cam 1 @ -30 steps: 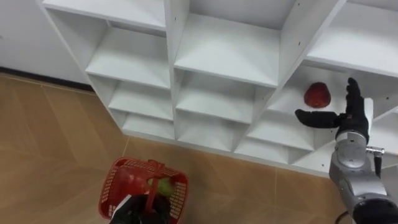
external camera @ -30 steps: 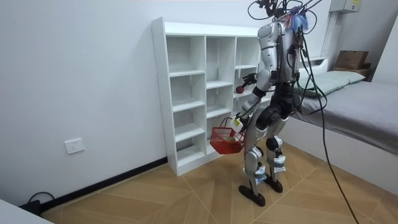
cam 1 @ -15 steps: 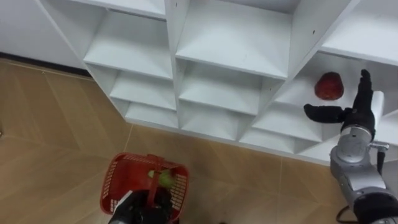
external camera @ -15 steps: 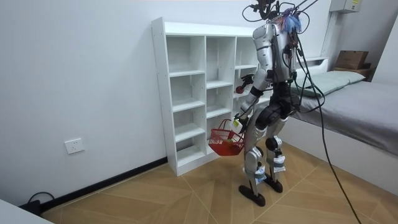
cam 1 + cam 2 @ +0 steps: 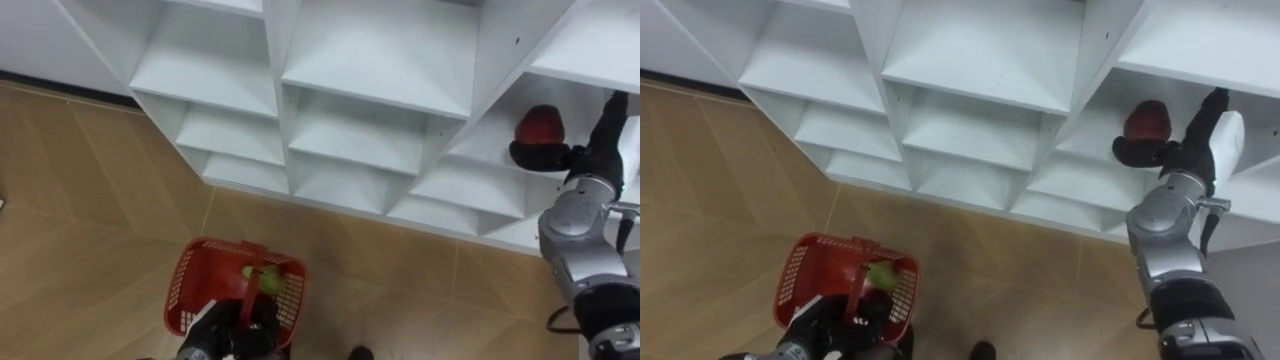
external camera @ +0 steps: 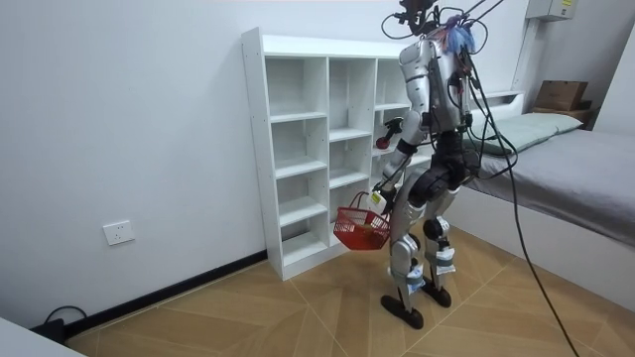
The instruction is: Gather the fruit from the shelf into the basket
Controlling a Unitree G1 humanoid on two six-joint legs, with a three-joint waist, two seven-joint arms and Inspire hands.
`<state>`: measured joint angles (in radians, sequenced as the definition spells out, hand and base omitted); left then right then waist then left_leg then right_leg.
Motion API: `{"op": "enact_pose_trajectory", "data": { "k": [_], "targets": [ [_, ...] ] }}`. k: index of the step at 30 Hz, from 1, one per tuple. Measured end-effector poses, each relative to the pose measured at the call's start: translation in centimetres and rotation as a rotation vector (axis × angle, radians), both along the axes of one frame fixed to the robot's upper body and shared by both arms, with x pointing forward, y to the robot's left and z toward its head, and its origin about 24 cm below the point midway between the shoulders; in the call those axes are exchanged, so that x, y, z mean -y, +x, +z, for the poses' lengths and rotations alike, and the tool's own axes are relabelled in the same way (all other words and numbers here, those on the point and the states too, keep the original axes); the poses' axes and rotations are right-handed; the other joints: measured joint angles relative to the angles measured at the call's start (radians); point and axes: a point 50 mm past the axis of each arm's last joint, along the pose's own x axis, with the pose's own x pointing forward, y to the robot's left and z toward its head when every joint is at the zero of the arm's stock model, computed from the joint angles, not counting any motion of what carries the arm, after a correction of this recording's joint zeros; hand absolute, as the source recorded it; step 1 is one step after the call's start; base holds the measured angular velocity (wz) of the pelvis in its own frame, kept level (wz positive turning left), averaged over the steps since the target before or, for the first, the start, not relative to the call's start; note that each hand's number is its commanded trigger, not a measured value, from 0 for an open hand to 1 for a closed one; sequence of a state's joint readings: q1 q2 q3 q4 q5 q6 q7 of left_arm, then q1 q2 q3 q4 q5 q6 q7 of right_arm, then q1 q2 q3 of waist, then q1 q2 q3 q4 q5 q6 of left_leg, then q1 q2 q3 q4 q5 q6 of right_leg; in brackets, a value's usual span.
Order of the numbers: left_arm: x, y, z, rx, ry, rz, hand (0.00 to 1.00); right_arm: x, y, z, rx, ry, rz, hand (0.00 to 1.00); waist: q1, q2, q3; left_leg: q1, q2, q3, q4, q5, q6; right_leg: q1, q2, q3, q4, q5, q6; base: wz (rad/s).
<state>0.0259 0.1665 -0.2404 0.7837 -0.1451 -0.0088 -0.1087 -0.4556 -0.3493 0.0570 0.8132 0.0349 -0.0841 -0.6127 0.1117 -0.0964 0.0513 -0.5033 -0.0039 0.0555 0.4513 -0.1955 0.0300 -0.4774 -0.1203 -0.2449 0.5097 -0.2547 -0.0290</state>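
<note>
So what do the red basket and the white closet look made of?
The basket looks like red moulded plastic, judging by its perforated grid walls. The closet looks like white laminated board, matte and smooth with square edges, though painted wood is possible.

Bright, even light fills the room and seems to come from above. The white closet is lit softly; every compartment has a pale grey shade under its upper board and in its corners. The wooden floor has a mild sheen. The wall looks evenly lit, with soft shadows.
</note>
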Motion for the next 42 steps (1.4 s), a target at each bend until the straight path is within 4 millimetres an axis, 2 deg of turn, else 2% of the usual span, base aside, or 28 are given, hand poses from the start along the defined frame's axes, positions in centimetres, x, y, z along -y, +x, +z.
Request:
{"op": "enact_pose_trajectory", "data": {
  "k": [11,13,21,42],
  "targets": [
    [0.4,0.5,0.2,0.007,0.015,-0.026,1.0,-0.4,1.0,1.3,0.037,-0.005,0.018,0.0,0.001,0.003,0.0002,-0.025,-0.004,0.0,-0.003,0.002,0.001,-0.029,-0.002,0.003,0.011,-0.003,0.001,0.0],
    [0.5,0.6,0.2,0.009,0.016,-0.029,1.0,-0.5,1.2,1.5,0.043,-0.004,0.022,0.0,0.002,0.006,0.0023,-0.032,-0.003,-0.001,-0.002,0.003,0.0,-0.034,-0.003,0.001,0.012,-0.003,0.001,0.0],
    [0.7,0.8,0.3,0.023,-0.001,-0.023,1.0,-0.6,1.4,1.5,0.035,0.008,0.045,0.0,0.006,0.02,0.0049,-0.065,-0.005,-0.001,0.003,0.004,0.001,-0.07,-0.008,-0.001,0.027,-0.003,0.001,0.0],
    [1.2,1.7,1.1,0.063,-0.03,-0.012,1.0,-1.1,1.9,1.5,0.043,0.125,0.038,0.0,0.022,0.025,0.0077,-0.149,-0.009,0.024,0.042,0.011,0.011,-0.17,-0.035,-0.006,0.097,-0.008,-0.006,-0.01]
  ]
}}
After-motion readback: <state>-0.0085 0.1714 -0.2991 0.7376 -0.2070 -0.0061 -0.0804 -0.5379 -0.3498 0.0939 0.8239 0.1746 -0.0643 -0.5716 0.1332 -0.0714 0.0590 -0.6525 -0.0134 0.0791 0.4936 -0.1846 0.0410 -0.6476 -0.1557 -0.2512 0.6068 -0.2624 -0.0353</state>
